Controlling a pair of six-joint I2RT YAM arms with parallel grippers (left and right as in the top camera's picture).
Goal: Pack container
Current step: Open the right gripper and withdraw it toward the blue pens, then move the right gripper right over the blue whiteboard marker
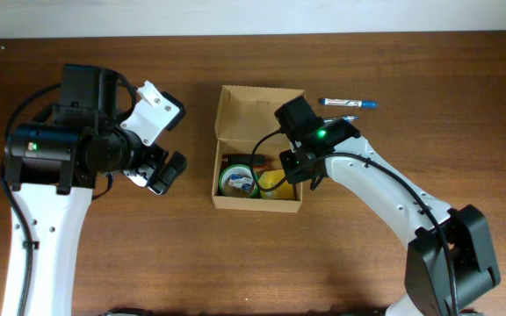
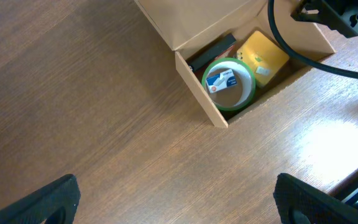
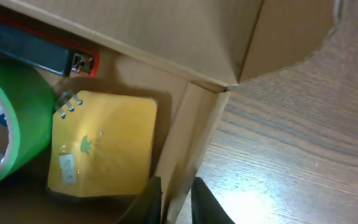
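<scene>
The cardboard box (image 1: 257, 110) sits mid-frame in the overhead view with its flap open. Inside are a green tape roll (image 2: 229, 84) with a blue-and-white label too small to read, a yellow pad (image 3: 101, 146) and a stapler (image 3: 36, 50). The right gripper (image 3: 176, 198) pinches the box's right wall. The left gripper (image 1: 158, 171), at left, is spread wide and empty.

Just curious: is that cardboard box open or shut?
Open: the box has its flap folded back, showing green tape and a yellow pad inside.

Plain tan cardboard container (image 1: 257, 204) is sitting open mid-table, upright, hinged flap lid leaning back at the far side, partly filled.
</scene>
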